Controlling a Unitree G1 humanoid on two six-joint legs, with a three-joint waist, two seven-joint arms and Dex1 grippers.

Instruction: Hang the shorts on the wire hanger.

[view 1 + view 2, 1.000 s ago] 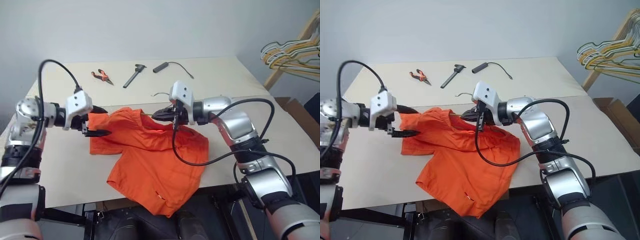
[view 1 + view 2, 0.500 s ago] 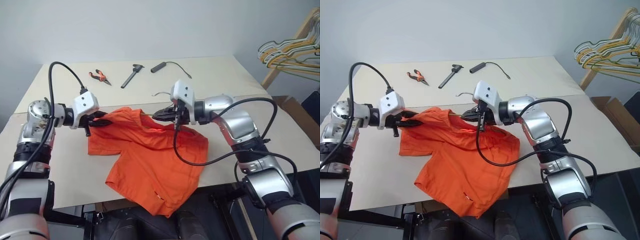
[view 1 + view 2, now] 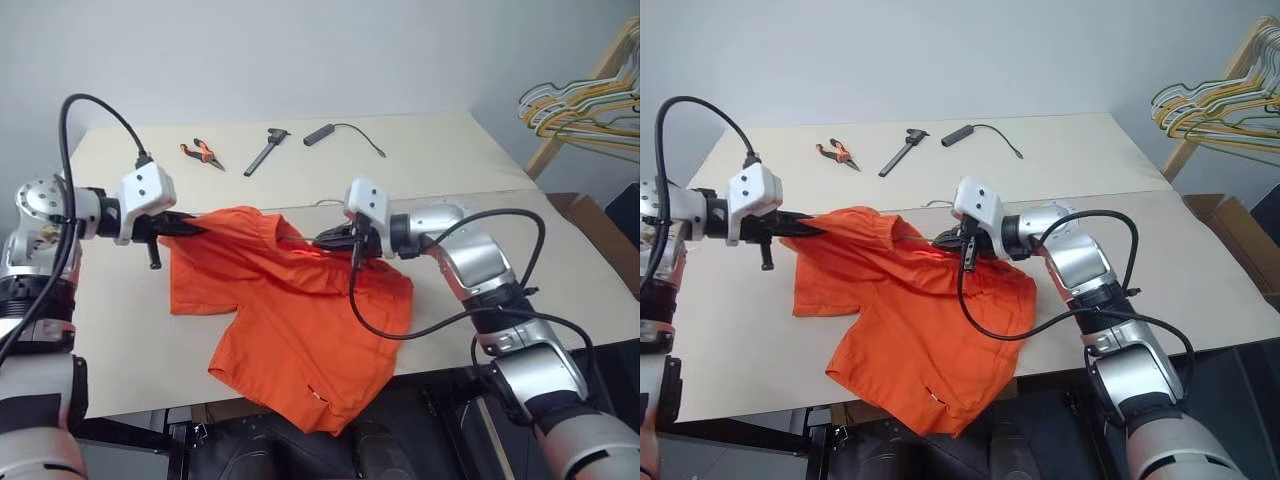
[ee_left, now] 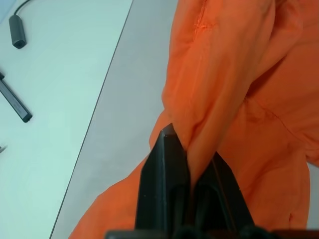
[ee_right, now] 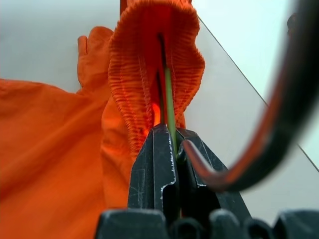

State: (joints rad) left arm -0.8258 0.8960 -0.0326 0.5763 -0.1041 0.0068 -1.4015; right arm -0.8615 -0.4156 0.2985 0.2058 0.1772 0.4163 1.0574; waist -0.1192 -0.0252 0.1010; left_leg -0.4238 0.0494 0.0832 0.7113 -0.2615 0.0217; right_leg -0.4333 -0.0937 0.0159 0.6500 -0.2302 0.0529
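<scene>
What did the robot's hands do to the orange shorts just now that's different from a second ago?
The left gripper was open beside the shorts; it has shut on their left edge and lifted it a little off the table. The right gripper stayed shut on the wire hanger inside the waistband, about where it was. The pliers and other tools at the back didn't move.

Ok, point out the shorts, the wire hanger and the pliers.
shorts (image 3: 300,330), left eye view, middle of the fabric.
wire hanger (image 5: 169,107), right wrist view, wire inside the waistband.
pliers (image 3: 200,152), left eye view, orange handles.
</scene>
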